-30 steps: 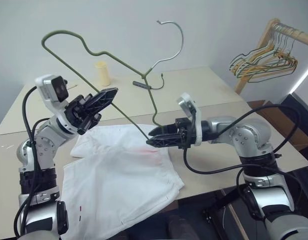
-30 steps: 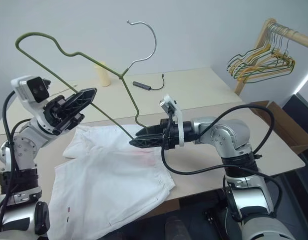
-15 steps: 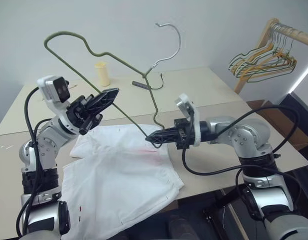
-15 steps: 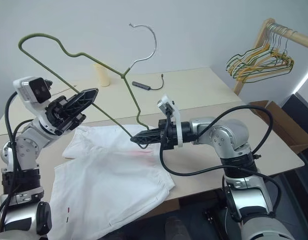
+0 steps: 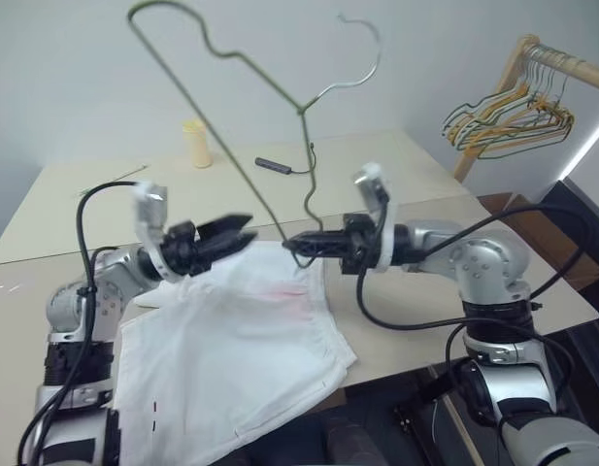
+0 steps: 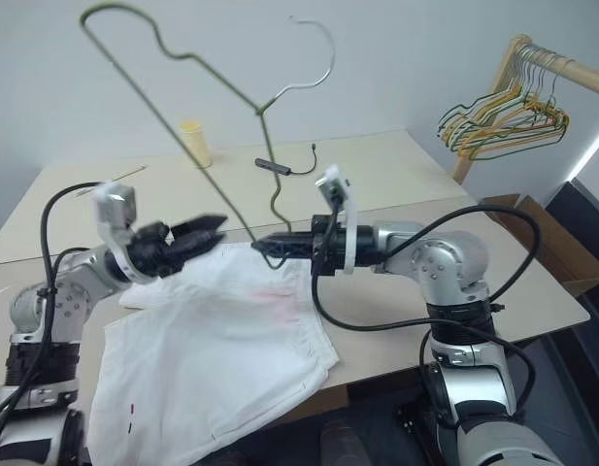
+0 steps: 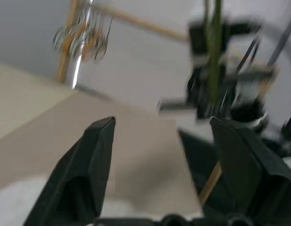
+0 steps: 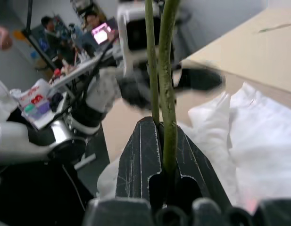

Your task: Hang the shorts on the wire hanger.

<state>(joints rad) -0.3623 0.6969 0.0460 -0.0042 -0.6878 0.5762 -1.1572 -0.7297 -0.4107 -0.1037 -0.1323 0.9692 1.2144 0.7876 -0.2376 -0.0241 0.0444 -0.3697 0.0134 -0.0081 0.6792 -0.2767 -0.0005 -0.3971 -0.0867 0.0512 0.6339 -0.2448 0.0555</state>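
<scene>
Your right gripper (image 5: pixel 297 242) is clamped tight on the wire hanger (image 5: pixel 243 146) at its lower bend, holding it up above the shorts (image 5: pixel 231 340) spread on the table (image 5: pixel 396 184). Your left gripper (image 5: pixel 239 235) gapes wide, empty, just above the shorts' far side.

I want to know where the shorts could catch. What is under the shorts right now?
The shorts lie flat on the beige table, with their near edge hanging past its front rim. Whatever lies beneath the fabric is covered. The hanger is held above them.
</scene>
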